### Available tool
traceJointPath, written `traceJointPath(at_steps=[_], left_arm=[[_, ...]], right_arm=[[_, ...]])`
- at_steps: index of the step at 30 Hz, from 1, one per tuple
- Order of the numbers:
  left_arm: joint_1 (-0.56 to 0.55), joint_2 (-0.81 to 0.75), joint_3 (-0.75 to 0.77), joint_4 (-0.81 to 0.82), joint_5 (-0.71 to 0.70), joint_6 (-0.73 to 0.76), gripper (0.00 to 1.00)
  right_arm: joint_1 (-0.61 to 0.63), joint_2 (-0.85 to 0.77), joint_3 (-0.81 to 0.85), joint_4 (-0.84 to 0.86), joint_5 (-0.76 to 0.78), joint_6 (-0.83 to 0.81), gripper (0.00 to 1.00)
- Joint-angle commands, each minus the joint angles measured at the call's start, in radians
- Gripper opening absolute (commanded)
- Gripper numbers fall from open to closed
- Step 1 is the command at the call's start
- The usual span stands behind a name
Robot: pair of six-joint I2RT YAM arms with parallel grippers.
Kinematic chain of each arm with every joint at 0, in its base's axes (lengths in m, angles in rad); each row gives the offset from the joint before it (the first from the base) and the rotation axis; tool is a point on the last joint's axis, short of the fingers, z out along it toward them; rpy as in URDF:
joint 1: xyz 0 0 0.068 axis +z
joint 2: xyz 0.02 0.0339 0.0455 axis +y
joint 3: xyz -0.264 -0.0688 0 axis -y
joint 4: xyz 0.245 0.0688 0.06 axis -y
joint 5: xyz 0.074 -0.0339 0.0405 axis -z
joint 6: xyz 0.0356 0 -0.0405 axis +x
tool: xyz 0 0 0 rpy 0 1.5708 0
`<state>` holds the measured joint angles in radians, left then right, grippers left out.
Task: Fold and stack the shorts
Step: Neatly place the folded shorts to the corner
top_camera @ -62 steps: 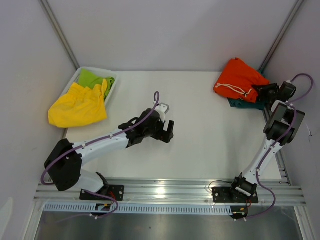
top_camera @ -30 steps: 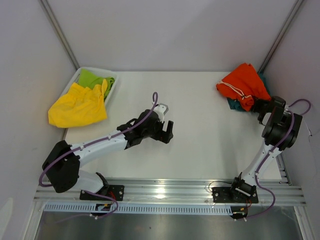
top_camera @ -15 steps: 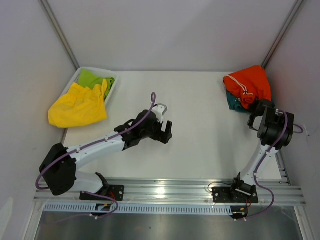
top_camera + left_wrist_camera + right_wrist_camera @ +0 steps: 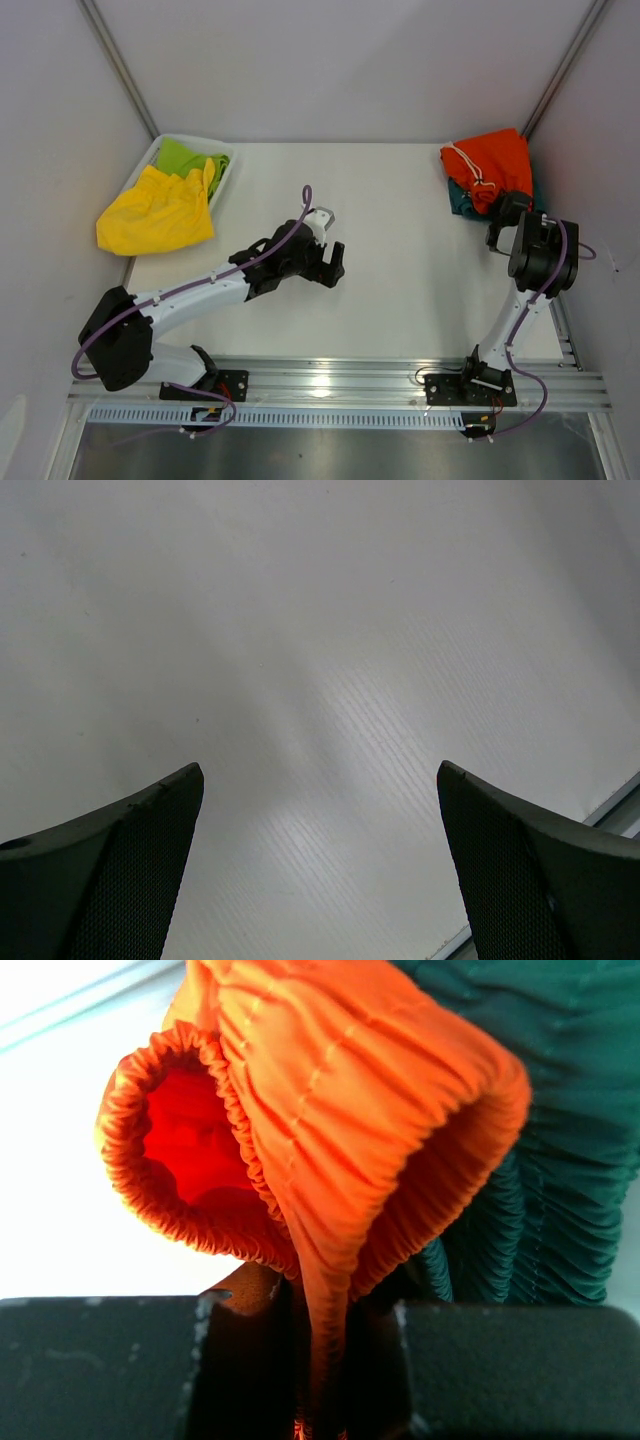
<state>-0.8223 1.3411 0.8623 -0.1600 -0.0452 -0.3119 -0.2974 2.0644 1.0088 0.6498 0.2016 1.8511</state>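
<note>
The bright orange shorts point(image 4: 497, 163) lie bunched at the far right corner of the table, on top of the teal shorts point(image 4: 461, 199), which show at the pile's left edge. My right gripper point(image 4: 499, 213) sits at the pile's near side, shut on a fold of the orange shorts point(image 4: 330, 1090) by the elastic waistband. The teal shorts point(image 4: 560, 1160) hang just behind to the right. My left gripper point(image 4: 335, 264) hovers over mid-table, open, with only bare table between its fingers point(image 4: 130, 860).
A yellow pair of shorts point(image 4: 155, 212) drapes over the near end of a white bin point(image 4: 227, 159) at the far left. A lime-green pair point(image 4: 186, 156) lies inside the bin. Walls close in on both sides, and a metal rail point(image 4: 330, 380) runs along the near edge.
My right gripper has turned at the pile's near right corner, turning the orange shorts a little with it. The left arm has drawn back slightly.
</note>
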Motion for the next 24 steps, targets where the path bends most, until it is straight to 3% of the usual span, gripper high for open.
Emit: traceJointPath(at_steps=[1,8,14,17,21,24], left_arm=[[0.000,-0.040,-0.002,0.016,0.005,0.017,0.99],[0.000,-0.060,-0.013,0.011,-0.001,0.022,0.99],[0.000,-0.079,-0.019,0.004,-0.005,0.023,0.99],[0.000,-0.079,-0.016,0.002,-0.005,0.022,0.99],[0.000,-0.080,-0.016,0.001,-0.004,0.020,0.99],[0.000,-0.089,-0.020,0.000,-0.004,0.019,0.99]], right_arm=[[0.024,-0.052,0.024,-0.027,0.079,0.005,0.03],[0.030,0.020,-0.012,0.013,0.090,-0.029,0.02],[0.047,0.066,0.053,-0.091,0.108,-0.088,0.03],[0.050,0.030,0.060,-0.136,0.133,-0.145,0.15],[0.038,-0.041,0.065,-0.202,0.139,-0.211,0.40],[0.021,-0.076,0.059,-0.237,0.134,-0.233,0.54]])
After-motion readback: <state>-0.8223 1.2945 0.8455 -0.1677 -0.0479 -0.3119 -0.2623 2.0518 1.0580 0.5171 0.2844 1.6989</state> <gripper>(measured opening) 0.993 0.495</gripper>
